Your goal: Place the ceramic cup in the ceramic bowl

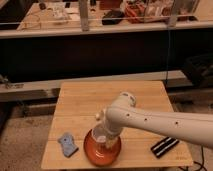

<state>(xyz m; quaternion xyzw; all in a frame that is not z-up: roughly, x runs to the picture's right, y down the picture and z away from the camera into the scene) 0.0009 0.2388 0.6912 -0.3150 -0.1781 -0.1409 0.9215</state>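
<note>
The glossy orange-red ceramic bowl sits near the front edge of the wooden table. The small pale ceramic cup is at the bowl's far side, within its rim, partly covered by my arm. My gripper is at the end of the white arm, right at the cup, above the bowl. I cannot tell whether the cup rests on the bowl or is held just above it.
A blue-grey flat object lies on the table left of the bowl. A black striped rectangular object lies at the front right. A dark ledge and shelving stand behind the table.
</note>
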